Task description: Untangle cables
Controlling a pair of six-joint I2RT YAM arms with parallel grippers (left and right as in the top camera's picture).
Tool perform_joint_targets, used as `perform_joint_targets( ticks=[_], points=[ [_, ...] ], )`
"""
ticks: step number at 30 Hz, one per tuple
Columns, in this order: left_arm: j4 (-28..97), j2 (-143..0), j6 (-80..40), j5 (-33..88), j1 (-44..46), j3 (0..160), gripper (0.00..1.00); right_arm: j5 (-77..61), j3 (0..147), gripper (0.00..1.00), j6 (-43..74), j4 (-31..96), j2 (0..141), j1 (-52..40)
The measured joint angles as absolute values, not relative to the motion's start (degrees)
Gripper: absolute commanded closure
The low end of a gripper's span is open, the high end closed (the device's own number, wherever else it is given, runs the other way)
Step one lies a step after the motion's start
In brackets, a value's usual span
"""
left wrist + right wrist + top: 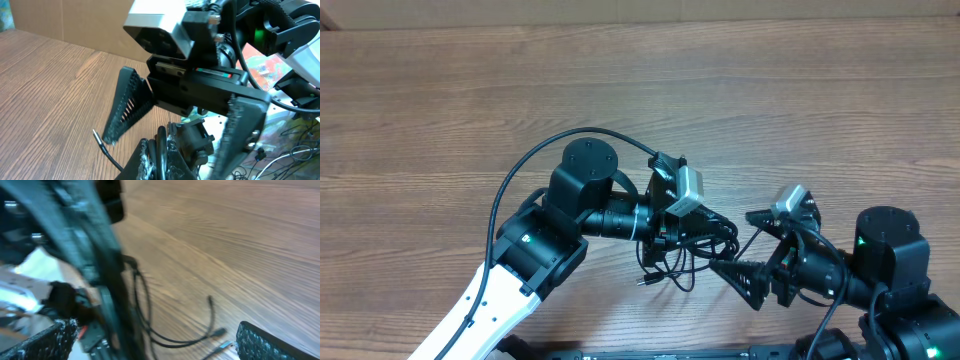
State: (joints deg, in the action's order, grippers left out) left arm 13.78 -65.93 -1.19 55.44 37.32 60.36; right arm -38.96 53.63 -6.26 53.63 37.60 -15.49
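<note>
The cables (698,246) are a loose black tangle of thin loops near the table's front edge, with a plug tip (645,280) sticking out to the left. My left gripper (670,240) is shut on strands of the bundle; in the left wrist view its fingers (162,161) pinch black cords (161,142), and a loose end with a metal tip (101,144) lies on the wood. My right gripper (747,248) is open just right of the tangle, facing it. In the right wrist view its fingers (155,336) spread wide around cable loops and plug ends (200,336).
The wooden table (470,90) stretches back and to both sides. The two arms face each other closely at the front edge. A thick black arm wire (535,160) arcs over the left arm. Clutter lies beyond the table edge (295,140).
</note>
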Motion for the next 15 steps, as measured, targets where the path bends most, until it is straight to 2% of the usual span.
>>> perform_joint_targets(
  ticks=[2,5,9,15],
  points=[
    [13.9,-65.9,-1.2,55.4,37.1,60.4,0.96,-37.0,53.6,0.02,-6.2,53.6,37.6,-15.5],
    [15.2,-65.9,-1.2,55.5,35.9,60.4,0.96,-35.6,53.6,0.12,-6.6,53.6,37.6,-15.5],
    [16.9,-65.9,-1.4,55.5,33.1,60.4,0.96,-34.1,53.6,0.18,-7.3,53.6,37.6,-15.5],
    [16.8,-65.9,-1.1,58.3,32.0,60.4,0.96,-32.1,53.6,0.20,-7.6,53.6,37.6,-15.5]
  ],
)
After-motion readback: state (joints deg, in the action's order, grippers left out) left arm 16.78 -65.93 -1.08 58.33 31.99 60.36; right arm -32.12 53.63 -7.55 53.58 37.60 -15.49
